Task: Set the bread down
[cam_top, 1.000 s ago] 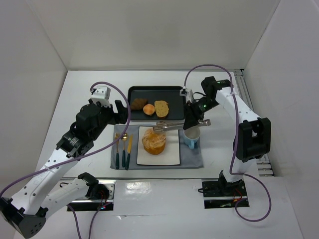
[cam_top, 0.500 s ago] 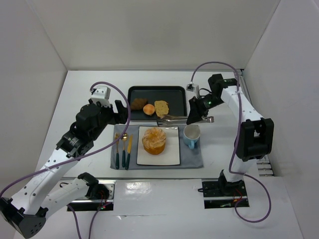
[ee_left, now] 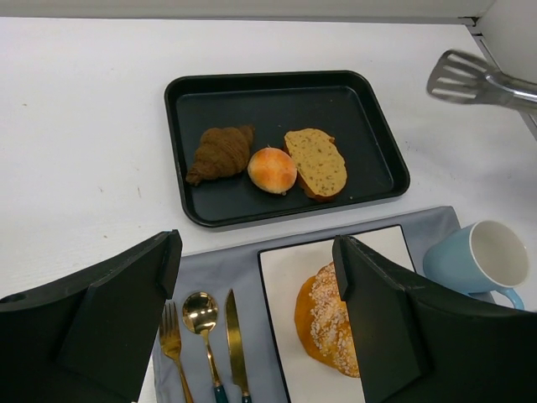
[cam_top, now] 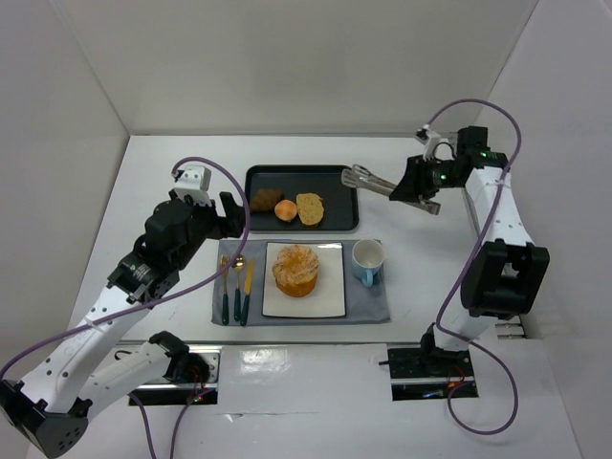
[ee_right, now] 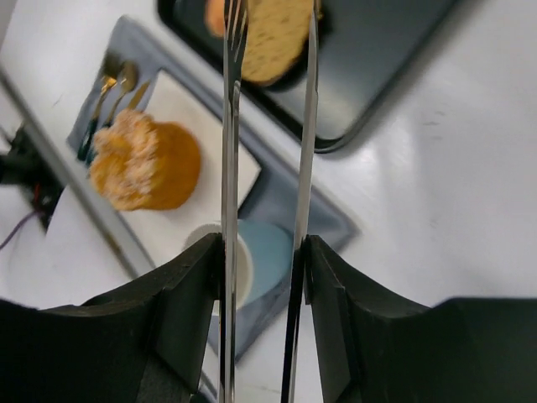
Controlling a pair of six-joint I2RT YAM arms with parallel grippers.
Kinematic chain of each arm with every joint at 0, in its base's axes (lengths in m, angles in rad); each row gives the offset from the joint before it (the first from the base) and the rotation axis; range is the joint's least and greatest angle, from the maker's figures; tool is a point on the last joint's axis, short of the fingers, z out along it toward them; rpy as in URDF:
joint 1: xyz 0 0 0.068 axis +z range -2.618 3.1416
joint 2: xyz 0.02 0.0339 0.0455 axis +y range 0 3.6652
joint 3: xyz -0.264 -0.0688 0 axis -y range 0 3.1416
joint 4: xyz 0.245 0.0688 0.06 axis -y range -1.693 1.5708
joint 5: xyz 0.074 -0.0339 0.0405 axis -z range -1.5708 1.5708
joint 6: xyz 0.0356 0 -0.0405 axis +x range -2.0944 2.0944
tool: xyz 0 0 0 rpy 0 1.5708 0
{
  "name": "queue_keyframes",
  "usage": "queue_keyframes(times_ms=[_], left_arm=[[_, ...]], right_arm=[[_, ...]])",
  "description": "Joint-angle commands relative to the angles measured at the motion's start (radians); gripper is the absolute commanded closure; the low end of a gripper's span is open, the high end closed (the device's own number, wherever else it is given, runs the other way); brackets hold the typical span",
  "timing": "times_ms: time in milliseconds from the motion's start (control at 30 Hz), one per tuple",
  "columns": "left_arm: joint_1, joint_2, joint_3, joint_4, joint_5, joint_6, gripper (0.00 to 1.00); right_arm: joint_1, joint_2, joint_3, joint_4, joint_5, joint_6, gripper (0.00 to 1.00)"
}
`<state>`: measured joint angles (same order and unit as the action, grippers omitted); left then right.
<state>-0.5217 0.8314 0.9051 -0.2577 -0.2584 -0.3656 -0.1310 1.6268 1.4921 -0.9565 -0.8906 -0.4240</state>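
The right arm stands tall on its base and reaches over to a spot behind and to the right of the plate (cam_top: pixel 330 296), wrist turned so the right gripper (cam_top: pixel 415 185) aims back towards it. Its fingers are clamped on the tongs (cam_top: pixel 371 179), pressing the two thin steel arms from outside. The arms keep a narrow gap, and the slotted tips hang above the table behind the plate's right corner. The left arm bends at the elbow left of the plate, and the left gripper (ee_left: pixel 252 315) hovers above the plate's back left with its broad black fingers (ee_left: pixel 126 311) wide apart and nothing between them. The bread (cam_top: pixel 296 270) sits on the plate, left of centre: round, puffy and golden orange, with a pale, crumbly cracked top. The plate is square, white and smooth, lying on a grey cloth mat (cam_top: pixel 368 304) that shows on all sides of it. Left of the plate, on the mat, lies gold cutlery (cam_top: pixel 235 287) with dark handles. Right of the plate stands a pale blue cup (cam_top: pixel 368 260), just beside its edge. Behind the plate is a black tray (cam_top: pixel 335 191) with rounded corners and a low rim, holding a dark croissant (ee_left: pixel 220 151), a small bun (ee_left: pixel 272 170) and a seeded slice (ee_left: pixel 316 162). Bare white table lies right of the cup and beyond the tray.
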Motion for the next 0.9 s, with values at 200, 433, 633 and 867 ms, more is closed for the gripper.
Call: queue_keyframes(times_ms=[200, 433, 633, 867], left_arm=[[-0.003, -0.034, 0.006, 0.049, -0.005, 0.019, 0.09], [-0.003, -0.043, 0.006, 0.049, -0.005, 0.019, 0.09], [-0.003, -0.043, 0.006, 0.049, -0.005, 0.019, 0.09], [-0.003, -0.043, -0.003, 0.049, -0.005, 0.019, 0.09]], right_arm=[[-0.099, -0.156, -0.281, 0.404, 0.315, 0.203, 0.48], [-0.099, -0.134, -0.424, 0.558, 0.615, 0.26, 0.48], [-0.099, -0.082, -0.481, 0.625, 0.763, 0.272, 0.48], [-0.099, 0.054, -0.481, 0.579, 0.82, 0.258, 0.45]])
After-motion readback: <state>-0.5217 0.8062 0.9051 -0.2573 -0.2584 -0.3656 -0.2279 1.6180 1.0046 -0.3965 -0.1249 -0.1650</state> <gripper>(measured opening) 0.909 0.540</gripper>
